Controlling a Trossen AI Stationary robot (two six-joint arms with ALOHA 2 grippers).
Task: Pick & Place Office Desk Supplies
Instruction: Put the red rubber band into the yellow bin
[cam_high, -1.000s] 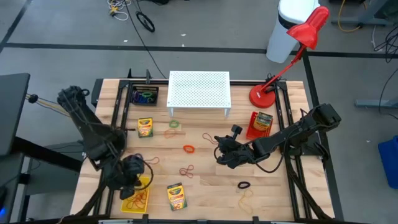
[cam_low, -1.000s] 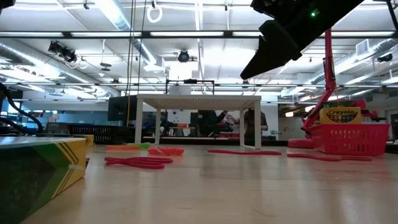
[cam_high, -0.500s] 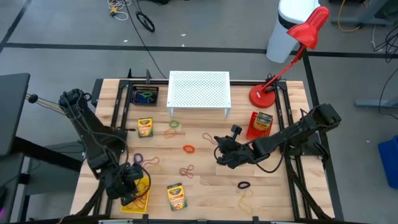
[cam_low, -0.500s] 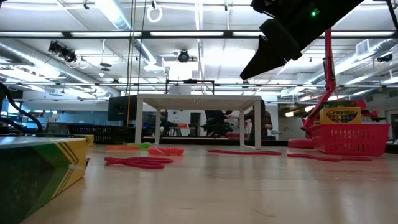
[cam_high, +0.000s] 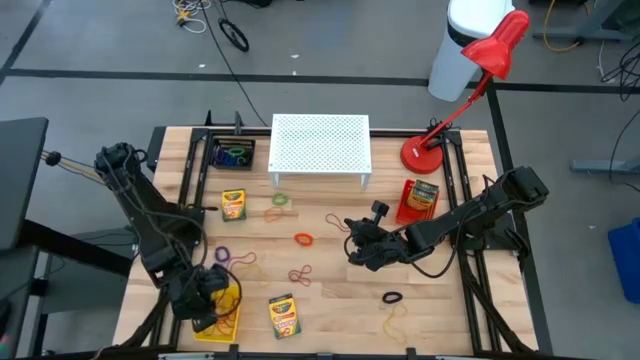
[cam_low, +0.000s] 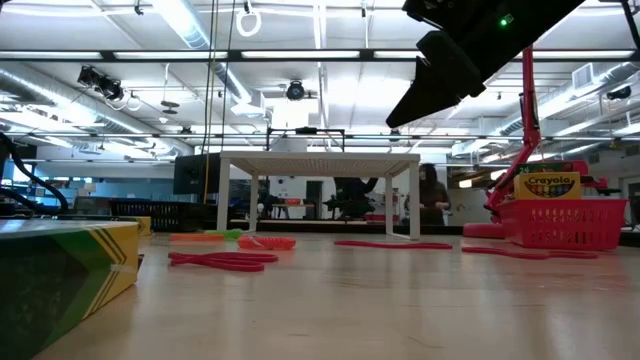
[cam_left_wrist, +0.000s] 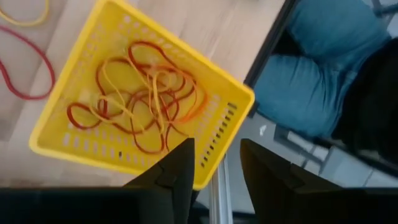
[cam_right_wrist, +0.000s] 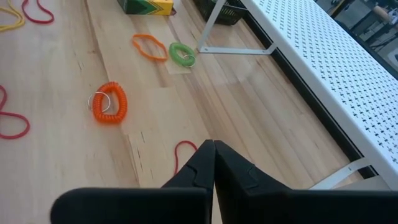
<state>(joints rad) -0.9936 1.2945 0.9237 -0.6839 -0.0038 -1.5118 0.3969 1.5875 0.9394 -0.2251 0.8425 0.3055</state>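
Currently left gripper (cam_left_wrist: 214, 165) hovers over the yellow basket (cam_left_wrist: 59, 134) at the bench's near-left corner, jaws parted and empty; rubber bands (cam_left_wrist: 140, 99) lie inside. Right gripper (cam_right_wrist: 213, 163) mid-bench, jaws closed, empty.

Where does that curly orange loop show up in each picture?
High view: orange coil loop, mid-table, in front of the white perforated stand.
Low view: probably the orange shape left of centre; hard to tell.
Left wrist view: not in it.
Right wrist view: on bare wood, short of the stand.
Shared landmark: the stand, absent only from the left wrist view.
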